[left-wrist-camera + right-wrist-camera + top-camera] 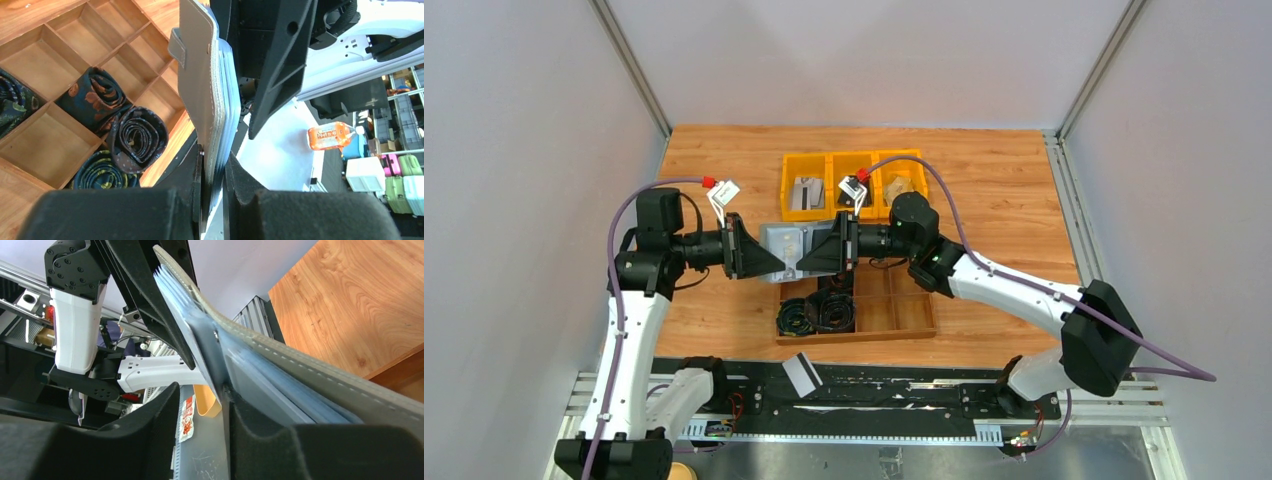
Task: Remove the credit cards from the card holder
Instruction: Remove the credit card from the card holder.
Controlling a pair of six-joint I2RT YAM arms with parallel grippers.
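The left gripper point(774, 265) reaches in from the left side of the table point(1004, 200) and is clenched on the card holder point(786, 240), holding it off the table between the two arms. From the left wrist camera, its fingers point(187, 175) pinch the lower edge of the grey stitched holder point(197, 75), which stands on edge. The clear plastic sleeves sit fanned inside it, their pale edges showing beside the leather.

Below the holder, toward the arms, a wooden tray point(894, 312) with compartments lies on the table. Dark rolled ties point(814, 313) fill its left cells. One loose card point(801, 373) with a dark stripe lies on the black rail at the near edge. A row of yellow bins point(786, 185) stands farther back.

The right gripper point(809, 265) meets the holder from the right. In its wrist view, its jaws straddle the protruding sleeves point(260, 385). One pad sits against the stack, while a gap shows on the other side, so it is not yet clamped.
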